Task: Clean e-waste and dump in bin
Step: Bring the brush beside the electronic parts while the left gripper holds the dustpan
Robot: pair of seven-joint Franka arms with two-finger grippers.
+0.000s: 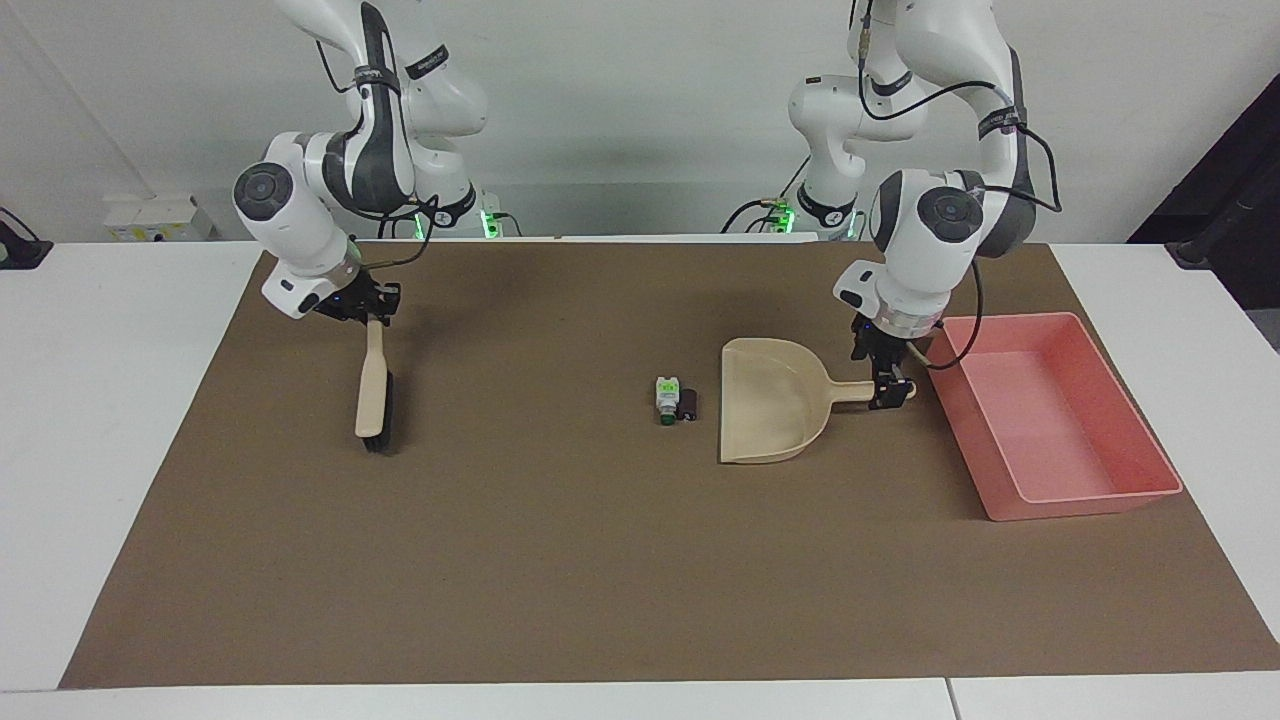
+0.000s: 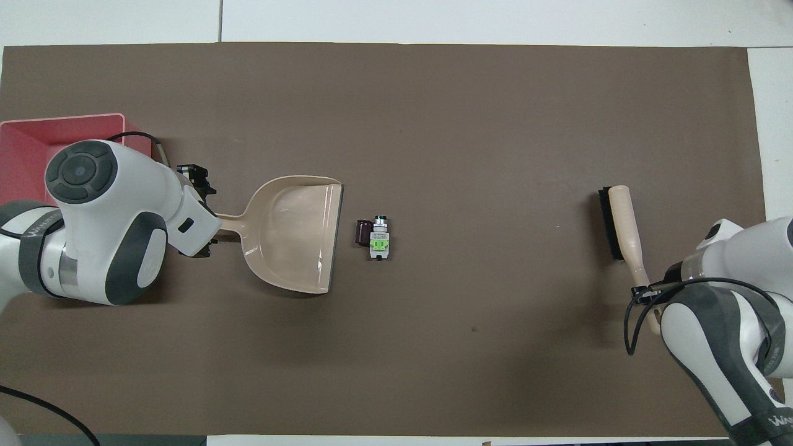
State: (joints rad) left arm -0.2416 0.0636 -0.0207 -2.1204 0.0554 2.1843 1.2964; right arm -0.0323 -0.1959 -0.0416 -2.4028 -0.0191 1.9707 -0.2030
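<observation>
A: The e-waste [image 1: 675, 400] sat mid-mat, two small bits touching: a white one with green marks [image 2: 378, 238] and a dark cylinder [image 2: 362, 233] beside it, toward the left arm's end.

B: And the dustpan [image 1: 775, 412] lay just beside them, mouth toward the bits, handle pointing at the bin [image 1: 1052, 413]?

A: Right. The pink bin stood at the left arm's end of the brown mat [image 1: 600, 560], near the handle's tip but apart from it.

B: What of the left gripper [image 1: 885, 385]?

A: It was above the end of the dustpan's handle, fingers spread, not squeezed in.

B: And the other end of the table?

A: The brush [image 1: 374, 388] lay flat on the mat, bristles toward the middle of the table, well apart from the bits. The right gripper [image 1: 372, 312] had its fingers clamped together on the middle of the brush's handle.
</observation>
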